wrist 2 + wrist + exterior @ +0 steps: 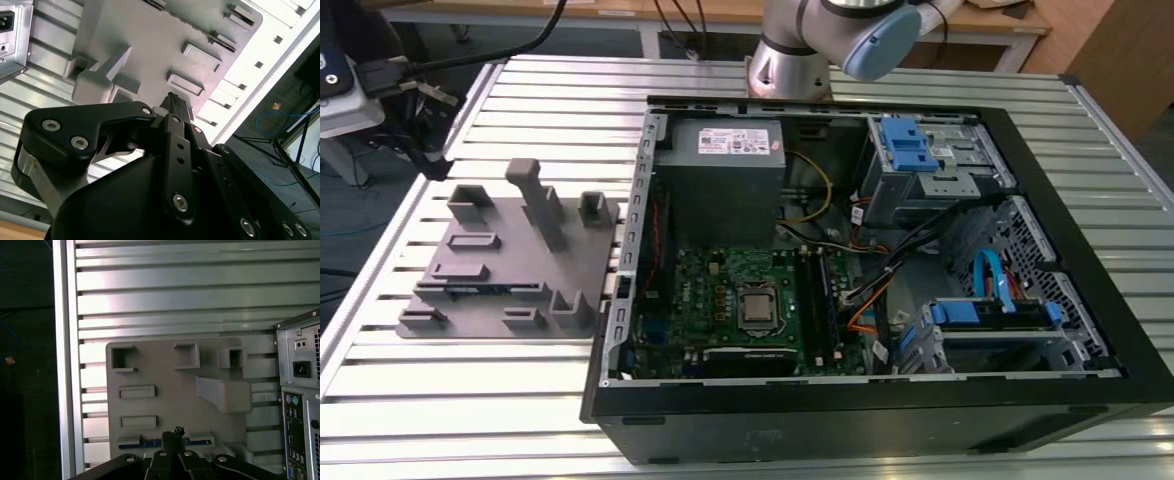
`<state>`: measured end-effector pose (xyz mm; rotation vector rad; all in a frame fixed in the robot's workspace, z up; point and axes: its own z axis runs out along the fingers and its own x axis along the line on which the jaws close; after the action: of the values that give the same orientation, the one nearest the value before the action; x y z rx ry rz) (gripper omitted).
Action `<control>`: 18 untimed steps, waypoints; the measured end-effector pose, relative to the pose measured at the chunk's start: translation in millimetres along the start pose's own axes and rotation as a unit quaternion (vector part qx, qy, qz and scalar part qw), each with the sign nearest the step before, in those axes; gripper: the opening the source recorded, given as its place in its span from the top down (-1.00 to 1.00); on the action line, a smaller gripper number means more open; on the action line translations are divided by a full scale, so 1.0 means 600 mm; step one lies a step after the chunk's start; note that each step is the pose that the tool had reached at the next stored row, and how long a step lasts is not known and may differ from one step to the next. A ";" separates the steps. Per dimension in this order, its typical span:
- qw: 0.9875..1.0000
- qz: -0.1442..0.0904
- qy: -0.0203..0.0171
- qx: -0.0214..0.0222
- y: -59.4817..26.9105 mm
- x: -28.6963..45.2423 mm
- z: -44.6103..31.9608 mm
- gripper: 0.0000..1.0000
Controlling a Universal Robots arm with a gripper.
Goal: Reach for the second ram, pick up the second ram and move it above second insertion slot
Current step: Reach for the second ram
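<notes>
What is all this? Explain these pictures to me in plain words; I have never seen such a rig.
It is a robot arm with a hand for grasping. The exterior view looks from off the arm: an open computer case and a grey fixture stand on a slatted metal table. Both wrist views ride on the arm and look past the hand at the fixture. The second ram, a thin memory stick, lies in the fixture, not picked up.

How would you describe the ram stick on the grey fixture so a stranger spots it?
Find the open computer case on the slatted table; the grey fixture sits at the exterior view's left of it. Along one fixture edge lies the ram stick, the one thin blue-green strip among plain grey blocks.
</notes>
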<state>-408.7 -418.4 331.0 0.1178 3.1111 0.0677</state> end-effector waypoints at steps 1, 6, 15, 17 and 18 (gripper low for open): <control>1.000 0.000 0.000 0.000 0.000 0.000 0.003 0.79; 1.000 0.000 0.000 0.000 -0.001 0.000 0.013 0.79; 1.000 0.000 0.000 0.000 -0.001 0.001 0.027 0.79; 1.000 0.000 0.000 0.000 -0.001 0.001 0.030 0.79; 1.000 0.000 0.000 0.000 -0.001 0.001 0.032 0.79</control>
<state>-408.7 -418.4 311.9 0.1178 3.1112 0.0676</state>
